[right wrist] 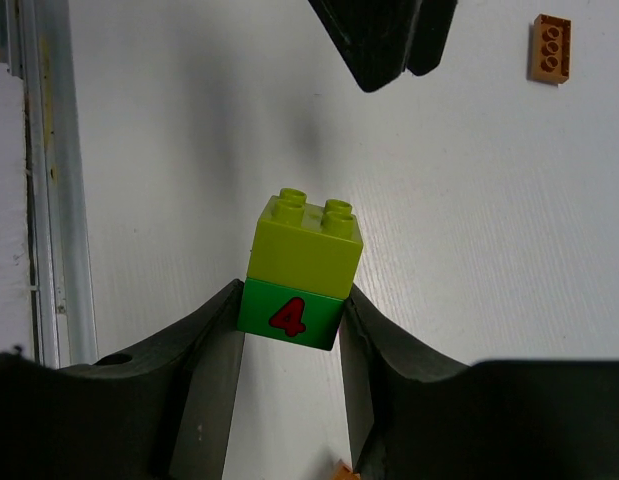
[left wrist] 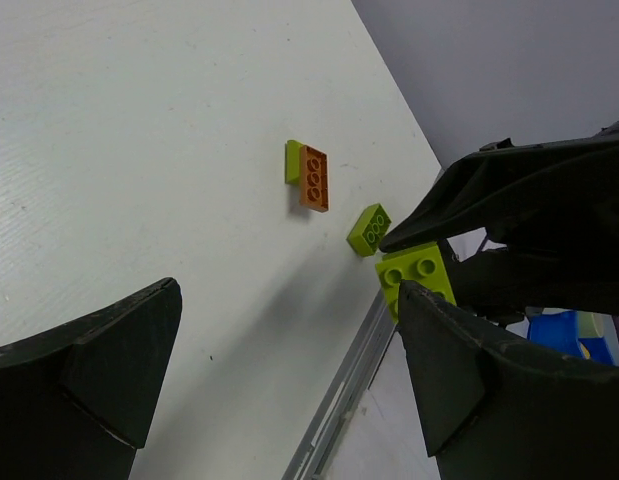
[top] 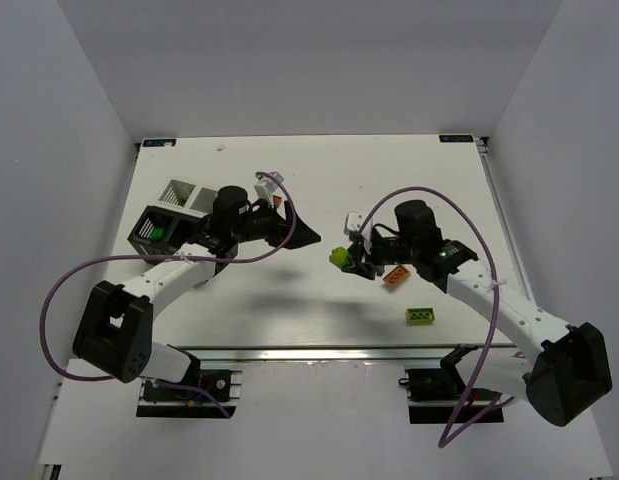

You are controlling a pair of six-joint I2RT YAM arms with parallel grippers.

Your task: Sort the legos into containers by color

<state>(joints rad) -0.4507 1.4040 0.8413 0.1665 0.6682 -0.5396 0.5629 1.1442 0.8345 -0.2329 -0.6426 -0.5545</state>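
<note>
Nearest on the tabletop point(top: 289, 320) lies a green brick point(top: 421, 316), an orange brick point(top: 395, 277) just beyond it, then the right claw point(right wrist: 292, 305) pinching a lime-on-green stack point(right wrist: 304, 250), the left claw point(left wrist: 289, 300) gaping empty to its left, and the black box point(top: 139, 226) and white box point(top: 177, 190) at the far left.

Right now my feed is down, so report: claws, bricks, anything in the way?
Left claw open, empty. Right claw shut on lime-over-green brick stack. Orange brick, lime brick loose on table. Left claw sits between stack and boxes.
</note>
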